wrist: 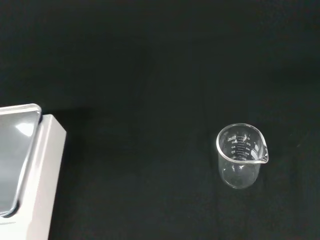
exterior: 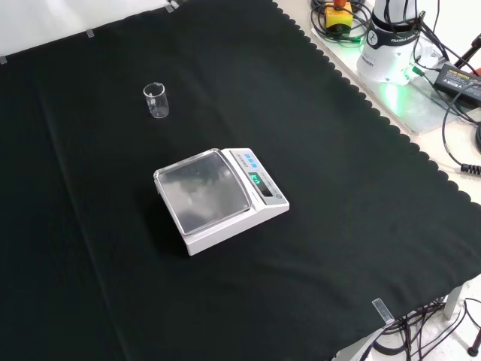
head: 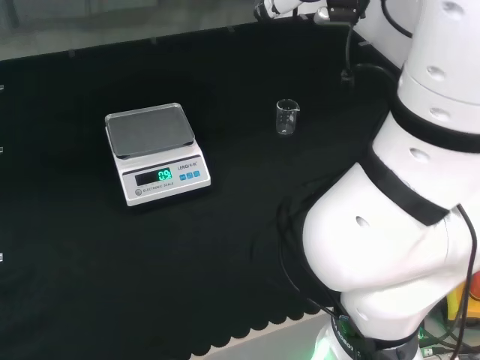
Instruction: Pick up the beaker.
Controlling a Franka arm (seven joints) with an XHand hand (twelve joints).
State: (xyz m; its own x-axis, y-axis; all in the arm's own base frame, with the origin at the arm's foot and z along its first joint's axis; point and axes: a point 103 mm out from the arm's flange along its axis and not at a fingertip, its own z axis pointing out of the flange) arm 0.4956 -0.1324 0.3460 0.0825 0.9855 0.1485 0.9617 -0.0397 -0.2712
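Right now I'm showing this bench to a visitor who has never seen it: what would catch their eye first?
Most likely the white scale with its lit green display, standing alone mid-cloth in the front view. Next, the small clear beaker, upright and apparently empty, apart from the scale: to its right in the head view, farther off in the front view. In the head view the arm's big white links fill the right side.

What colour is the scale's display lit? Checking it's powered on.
Green, on the scale, best in the head view.
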